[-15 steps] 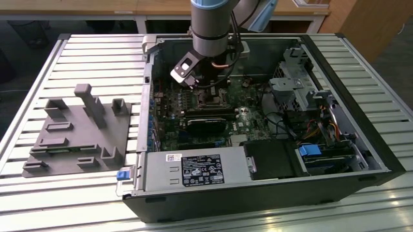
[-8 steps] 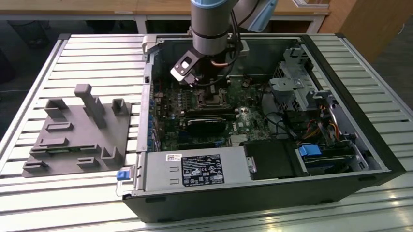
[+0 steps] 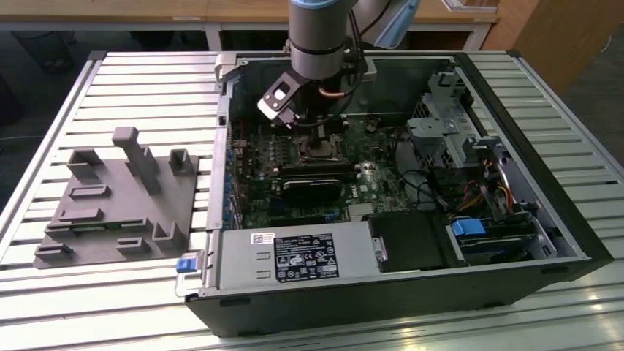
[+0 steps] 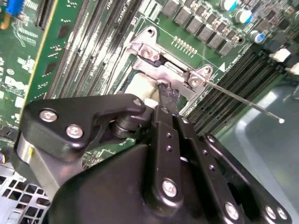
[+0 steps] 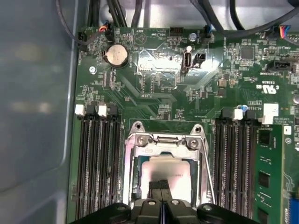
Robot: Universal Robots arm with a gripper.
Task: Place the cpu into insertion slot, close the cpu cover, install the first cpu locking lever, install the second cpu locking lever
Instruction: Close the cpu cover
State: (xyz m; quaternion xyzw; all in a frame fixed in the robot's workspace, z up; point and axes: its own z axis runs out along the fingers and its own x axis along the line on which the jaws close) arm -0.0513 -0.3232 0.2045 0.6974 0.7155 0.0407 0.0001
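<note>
We see the cpu (image 5: 163, 170), a flat square with a dull silver top, seated in the insertion slot (image 3: 317, 152). The cpu cover (image 5: 163, 139), a thin bright steel frame with a square cut-out, lies flat around it. The gripper (image 5: 161, 184) is matte black with screw-headed links. Its jaws are pressed together with nothing between them, and their tip rests on the cpu's top. A thin steel lever rod (image 4: 243, 100) with a small round tip juts out from beside the slot. Long black ribbed memory slots (image 5: 98, 158) flank the slot on two sides, all on a glossy green circuit board (image 5: 154, 93) that also carries a round silver coin battery (image 5: 116, 56). In the exterior view a memory module (image 3: 312, 191) sits near the slot, inside an open black computer case (image 3: 390, 307). The case lies on a slatted metal table (image 3: 78, 307) beside a grey moulded fixture (image 3: 117, 197).
</note>
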